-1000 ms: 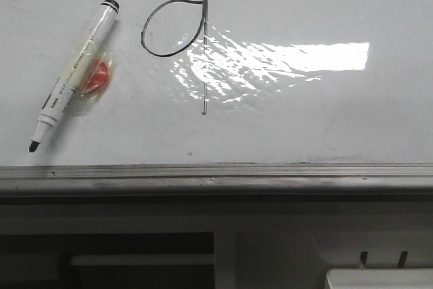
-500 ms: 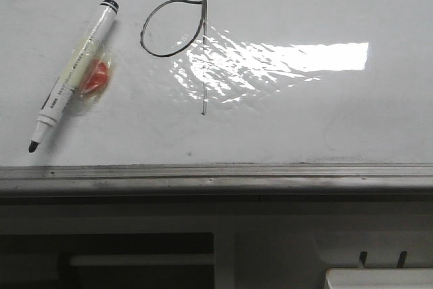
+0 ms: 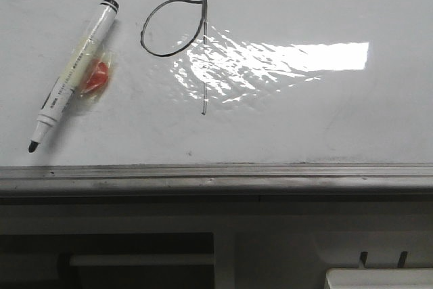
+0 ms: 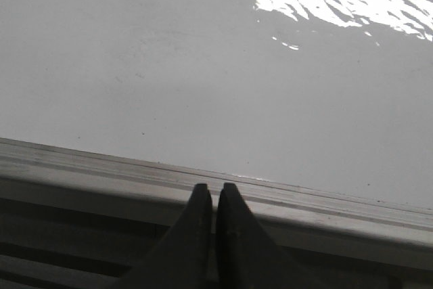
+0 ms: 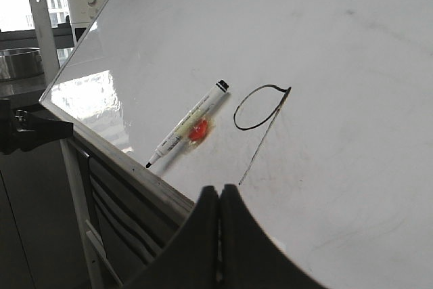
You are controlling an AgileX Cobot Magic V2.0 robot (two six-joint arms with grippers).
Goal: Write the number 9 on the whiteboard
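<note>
The number 9 (image 3: 203,45) is drawn on the whiteboard (image 3: 304,120) as a dark oval loop joined to a long straight tail. It also shows in the right wrist view (image 5: 260,120). A white marker (image 3: 73,72) lies uncapped on the board left of the 9, its black tip toward the grey edge rail (image 3: 216,177), with an orange blob beside it. My left gripper (image 4: 211,189) is shut and empty over the rail (image 4: 101,167). My right gripper (image 5: 220,189) is shut and empty by the board's edge, below the tail's end. Neither gripper shows in the front view.
A bright glare patch (image 3: 298,59) lies right of the 9. A white box corner (image 3: 379,279) sits below the rail at the right. A grey slotted frame (image 5: 115,201) runs under the board, with a stand post (image 5: 74,187) and my left gripper (image 5: 30,133) at its left.
</note>
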